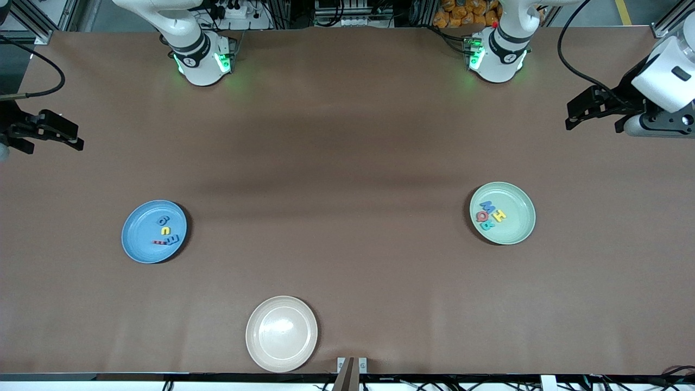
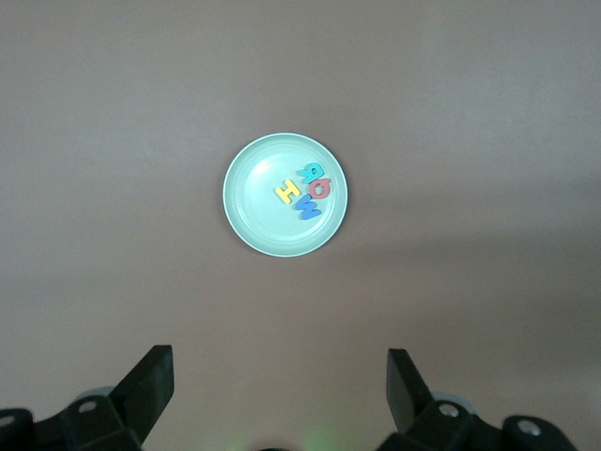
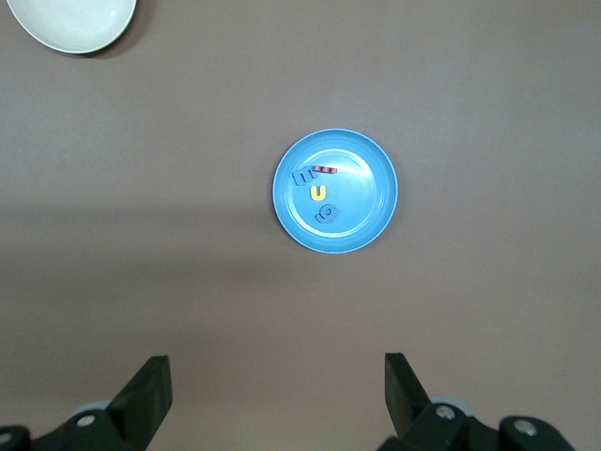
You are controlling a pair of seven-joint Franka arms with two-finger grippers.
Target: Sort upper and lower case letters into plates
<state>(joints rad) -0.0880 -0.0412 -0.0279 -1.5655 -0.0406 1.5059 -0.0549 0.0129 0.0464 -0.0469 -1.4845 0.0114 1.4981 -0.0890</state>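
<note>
Front view: my left gripper (image 1: pixel 576 117) at the frame's right edge and my right gripper (image 1: pixel 68 138) at its left edge wait, spread wide, holding nothing. Left wrist view: four letters (image 2: pixel 305 188) lie in the green plate (image 2: pixel 249 202), centre frame. Right wrist view: four lie in the blue plate (image 3: pixel 366 202); the beige plate (image 3: pixel 70 19) sits upper left.

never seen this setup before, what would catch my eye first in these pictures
Two plates of bright toy letters stand out on the brown table: a sky blue plate toward the right arm's end with four letters, and a pale green plate toward the left arm's end with four capitals. A cream plate sits bare, nearest the front camera. The left gripper and right gripper wait open at the table's ends.
</note>
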